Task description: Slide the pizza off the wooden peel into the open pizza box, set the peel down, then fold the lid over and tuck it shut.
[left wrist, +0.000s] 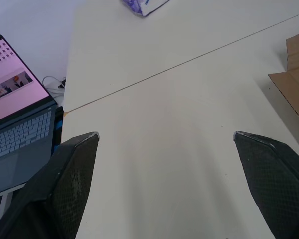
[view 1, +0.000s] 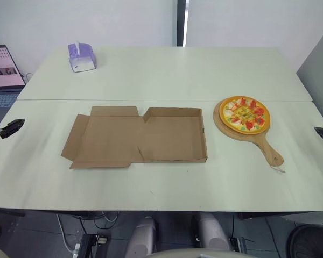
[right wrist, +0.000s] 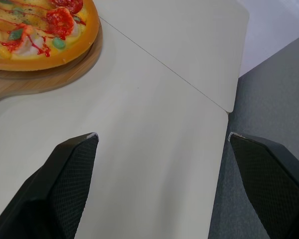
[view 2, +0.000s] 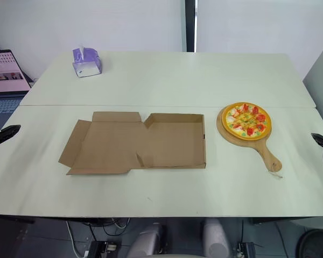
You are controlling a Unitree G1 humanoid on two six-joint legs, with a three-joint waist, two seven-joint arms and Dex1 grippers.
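Lying open and empty on table (view 1: pixel 151 75), box (view 1: pixel 175 137), lid (view 1: pixel 105 141) flat leftward, yellow pizza (view 1: pixel 245 113) with red toppings on peel (view 1: pixel 266 148) just right of it, left gripper (left wrist: pixel 164 135) and right gripper (right wrist: pixel 162 135) spread wide.

Open pizza box (view 2: pixel 175 141) lies flat on the table (view 2: pixel 167 80), lid (view 2: pixel 105 142) spread leftward. Pizza (view 2: pixel 246 119) sits on wooden peel (view 2: pixel 261 148) near the box's right side, not touching.
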